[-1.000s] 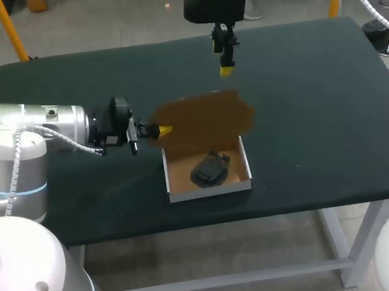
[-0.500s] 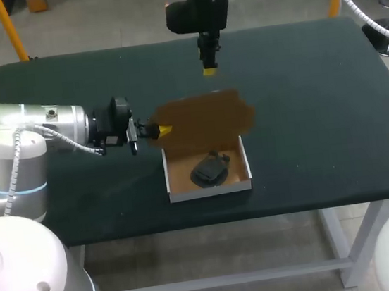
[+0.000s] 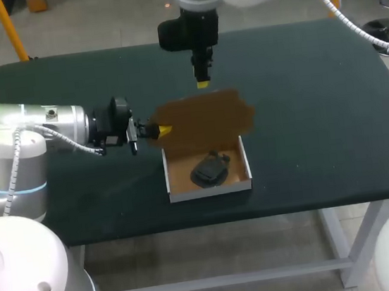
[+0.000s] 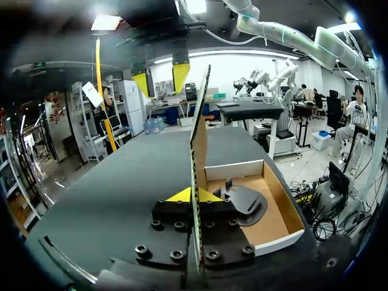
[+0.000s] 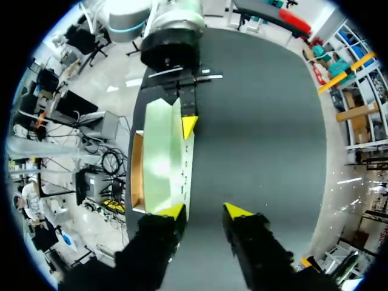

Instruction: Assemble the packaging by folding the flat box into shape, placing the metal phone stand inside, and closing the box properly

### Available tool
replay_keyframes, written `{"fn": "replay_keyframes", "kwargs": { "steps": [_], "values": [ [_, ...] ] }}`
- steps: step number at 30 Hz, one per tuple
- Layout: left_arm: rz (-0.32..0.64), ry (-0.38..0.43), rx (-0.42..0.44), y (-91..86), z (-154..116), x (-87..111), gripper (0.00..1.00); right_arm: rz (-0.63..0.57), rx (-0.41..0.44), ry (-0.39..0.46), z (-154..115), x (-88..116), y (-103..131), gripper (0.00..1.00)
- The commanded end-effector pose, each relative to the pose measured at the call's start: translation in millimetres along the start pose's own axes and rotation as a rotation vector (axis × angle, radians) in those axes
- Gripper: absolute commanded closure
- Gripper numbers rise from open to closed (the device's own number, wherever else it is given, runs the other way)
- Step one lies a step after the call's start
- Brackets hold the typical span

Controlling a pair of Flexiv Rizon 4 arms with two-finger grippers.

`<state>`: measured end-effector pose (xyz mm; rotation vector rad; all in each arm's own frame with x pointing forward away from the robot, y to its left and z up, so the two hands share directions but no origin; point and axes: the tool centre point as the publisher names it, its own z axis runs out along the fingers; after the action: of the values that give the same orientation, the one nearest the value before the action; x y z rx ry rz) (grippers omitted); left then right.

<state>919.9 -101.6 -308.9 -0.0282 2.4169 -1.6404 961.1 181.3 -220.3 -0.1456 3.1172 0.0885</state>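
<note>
The dark, matte surface (image 3: 317,102) carries the box (image 3: 211,190) near its front edge, a little left of the middle. The box lies open side up, its long axis running left to right. Its brown lid (image 3: 205,119) stands upright from the far edge (the left wrist view sees it edge-on). The dark phone stand (image 3: 210,170) lies inside. The left end effector (image 3: 161,130) is clamped on the lid's left edge. The right end effector (image 3: 202,82) hangs above the lid, its fingers apart and holding nothing.
</note>
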Motion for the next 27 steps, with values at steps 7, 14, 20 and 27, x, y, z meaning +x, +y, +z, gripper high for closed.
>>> {"fn": "replay_keyframes", "kwargs": {
  "steps": [7,14,20,27],
  "values": [
    [0.001,-0.001,0.002,2.2,1,0.8,1.0,-0.012,0.013,0.009,4,16,7,0.64],
    [0.001,-0.001,0.002,2.2,1,0.8,1.0,-0.022,0.02,0.006,5,27,12,0.65],
    [0.001,-0.001,0.002,2.2,1,0.8,1.0,-0.022,0.029,0.005,8,34,11,0.65],
    [0.001,-0.001,0.002,2.2,1,0.8,1.0,-0.017,0.034,0.013,14,40,10,0.66]
  ]
}}
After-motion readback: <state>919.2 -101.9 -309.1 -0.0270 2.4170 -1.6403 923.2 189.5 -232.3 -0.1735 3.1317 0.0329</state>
